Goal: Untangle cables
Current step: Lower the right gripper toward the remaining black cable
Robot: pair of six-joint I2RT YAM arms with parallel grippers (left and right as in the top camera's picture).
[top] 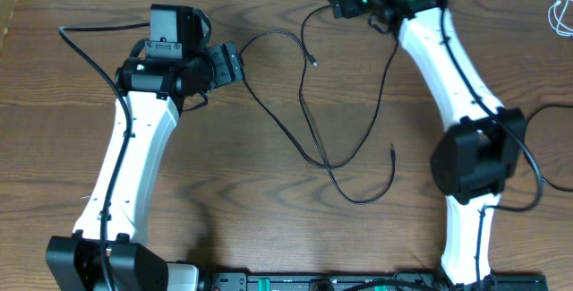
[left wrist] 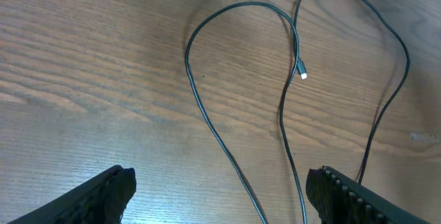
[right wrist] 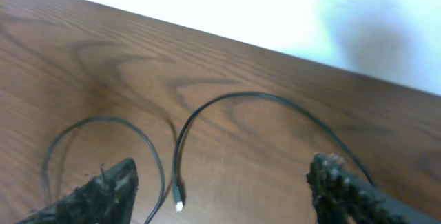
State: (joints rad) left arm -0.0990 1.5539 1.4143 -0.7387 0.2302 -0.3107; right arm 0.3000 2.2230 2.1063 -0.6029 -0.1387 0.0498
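Both my grippers are released, holding nothing. The left gripper (left wrist: 220, 181) hovers over the thin black cables (left wrist: 187, 55) looped mid-table, the right gripper (right wrist: 222, 167) near the far edge. Its view is blurred, but two strands seem to lie between its fingers. Closing there could pinch both and tighten the crossing.

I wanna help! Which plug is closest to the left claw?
The plug just ahead of the left claw; the other plug lies farther right.
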